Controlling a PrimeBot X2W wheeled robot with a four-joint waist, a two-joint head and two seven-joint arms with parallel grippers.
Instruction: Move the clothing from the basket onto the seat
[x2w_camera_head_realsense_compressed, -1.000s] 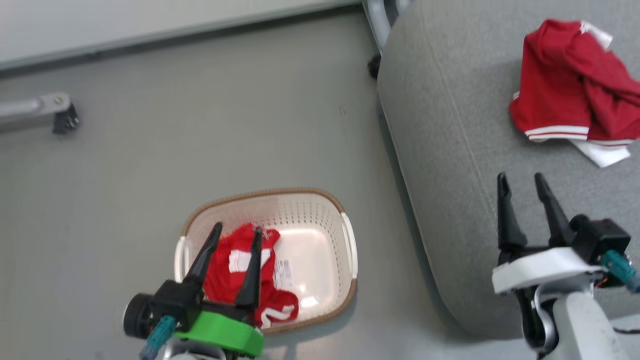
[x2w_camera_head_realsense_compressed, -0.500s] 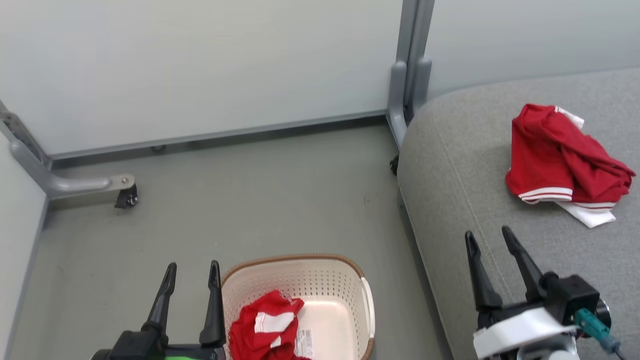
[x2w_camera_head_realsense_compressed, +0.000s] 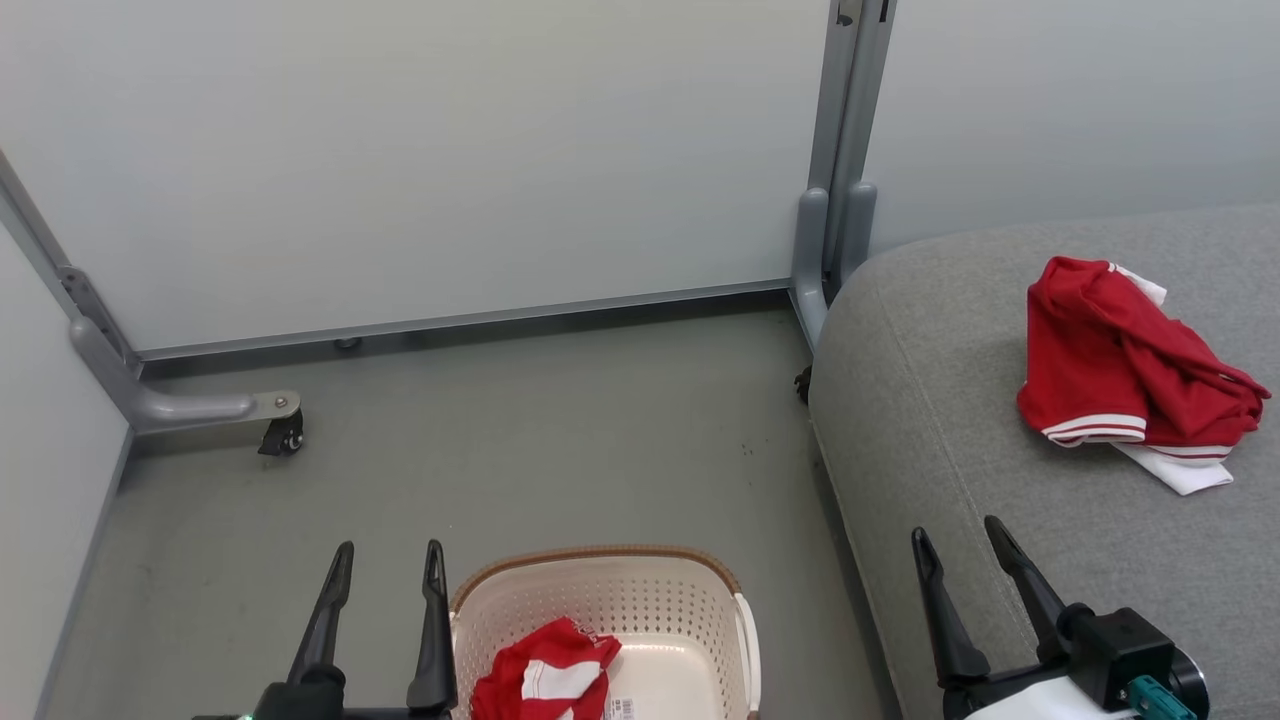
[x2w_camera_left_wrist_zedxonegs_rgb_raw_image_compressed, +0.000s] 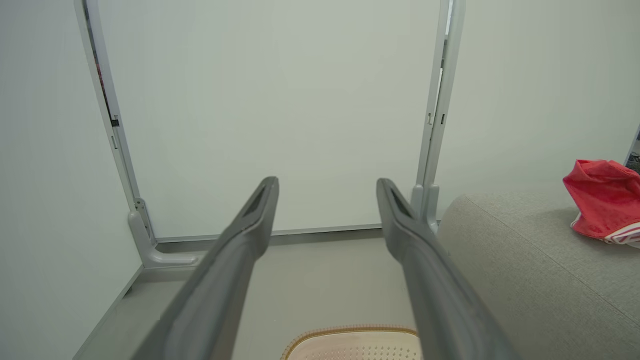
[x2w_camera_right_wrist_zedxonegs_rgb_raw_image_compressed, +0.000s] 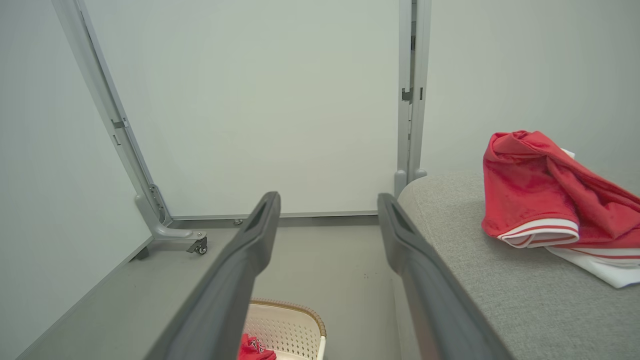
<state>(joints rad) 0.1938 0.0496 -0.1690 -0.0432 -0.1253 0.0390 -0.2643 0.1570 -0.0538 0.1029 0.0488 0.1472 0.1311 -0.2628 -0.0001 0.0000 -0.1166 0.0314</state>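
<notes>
While our head view has tilted up since a second ago, taking in more of the pale wall and setting everything lower in the picture, our two grippers stand nearest, at the bottom edge. Our left gripper (x2w_camera_head_realsense_compressed: 389, 548) holds its two long dark fingers well apart with nothing between them, just left of the cream-white perforated plastic basket with a brown woven-look rim (x2w_camera_head_realsense_compressed: 600, 551). A second ago those fingers crossed the basket's contents, and now they show clear of its rim. One crumpled bright-red garment with white panels (x2w_camera_head_realsense_compressed: 545, 678) lies in the basket's left half, in the same place as before. Our right gripper (x2w_camera_head_realsense_compressed: 955, 528) is likewise spread and empty, seen against the near edge of the large grey woven-fabric seat cushion (x2w_camera_head_realsense_compressed: 960, 420). Farther back on that cushion the second bright-red garment with white-striped hems (x2w_camera_head_realsense_compressed: 1105, 365) rests in a heap, unchanged. Beyond the grey floor (x2w_camera_head_realsense_compressed: 560, 420), a grey metal post (x2w_camera_head_realsense_compressed: 845, 220) stands between the pale wall panels (x2w_camera_head_realsense_compressed: 450, 150).
</notes>
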